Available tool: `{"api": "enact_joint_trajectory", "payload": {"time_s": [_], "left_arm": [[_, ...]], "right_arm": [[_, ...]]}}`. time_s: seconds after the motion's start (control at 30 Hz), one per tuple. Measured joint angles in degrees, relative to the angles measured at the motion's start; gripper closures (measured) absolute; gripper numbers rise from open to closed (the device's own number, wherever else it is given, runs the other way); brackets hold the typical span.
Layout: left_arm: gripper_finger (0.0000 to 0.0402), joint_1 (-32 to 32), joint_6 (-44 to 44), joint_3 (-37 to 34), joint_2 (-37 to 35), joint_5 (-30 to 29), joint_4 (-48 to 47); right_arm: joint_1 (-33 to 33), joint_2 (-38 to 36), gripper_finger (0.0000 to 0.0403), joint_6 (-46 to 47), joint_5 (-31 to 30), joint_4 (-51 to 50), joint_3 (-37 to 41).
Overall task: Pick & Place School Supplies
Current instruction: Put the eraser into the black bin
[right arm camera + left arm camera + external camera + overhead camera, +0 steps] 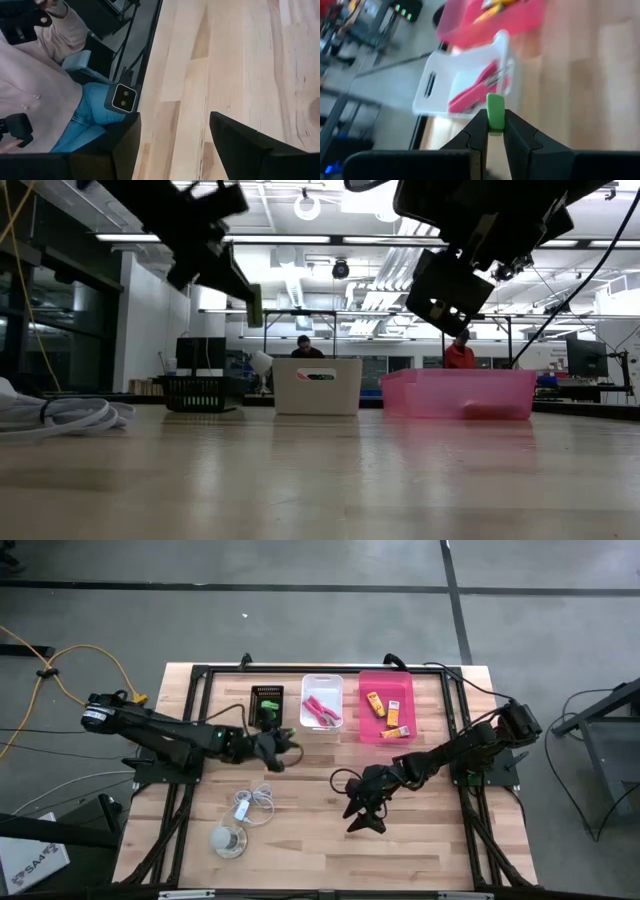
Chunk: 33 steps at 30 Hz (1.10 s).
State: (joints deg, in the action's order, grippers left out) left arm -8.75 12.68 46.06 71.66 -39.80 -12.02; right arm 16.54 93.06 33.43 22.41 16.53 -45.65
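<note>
My left gripper (pixel 283 747) hangs above the table, just near of the black basket (pixel 267 706), shut on a small bright green piece (pixel 495 107); the low view shows that piece (pixel 255 305) well above the tabletop. More green pieces lie in the black basket. To its right, the white bin (pixel 322 690) holds pink-handled pliers (pixel 472 97). The pink bin (pixel 372 732) holds yellow-orange packets (pixel 392 712). My right gripper (pixel 365 815) hovers over the bare middle of the table, open and with nothing between its fingers (pixel 240 145). My left gripper pinches the green piece between its two fingertips (pixel 481 131) by one end (pixel 495 128). The rest of the piece sticks out past the fingertips. The fingers slant down toward the white bin. The piece is lifted clear of the table.
A coiled white cord (pixel 255 805) and a pale round disc (pixel 228 840) lie on the near left of the table. A person in a pale top and blue jeans (pixel 85 117) stands beside the table's edge. Bare wood lies between the arms and the bins.
</note>
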Motion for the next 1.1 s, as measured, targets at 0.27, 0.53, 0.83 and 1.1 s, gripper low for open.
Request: {"api": "enact_joint_trajectory", "payload": {"time_s": [0.27, 0.53, 0.83, 1.1], "left_arm": [[0.0362, 11.89, -1.35, 0.00, 0.00, -0.10, -2.71], [0.0362, 24.48, -6.16, -0.02, 0.24, 7.19, -11.46], [0.0362, 31.39, -10.29, -0.11, 1.57, 19.22, -13.56], [0.0362, 33.02, -10.74, -0.11, 8.41, 25.23, -14.50]], "right_arm": [[2.20, 0.00, 0.0176, 0.00, -2.18, 0.26, -0.01], [3.87, 0.00, 0.0176, -0.10, -3.61, 0.35, 0.00], [4.11, 0.00, 0.0176, -0.20, -4.73, 0.37, -0.02], [4.11, 0.00, 0.0176, -0.04, -4.54, 0.70, 0.00]]}}
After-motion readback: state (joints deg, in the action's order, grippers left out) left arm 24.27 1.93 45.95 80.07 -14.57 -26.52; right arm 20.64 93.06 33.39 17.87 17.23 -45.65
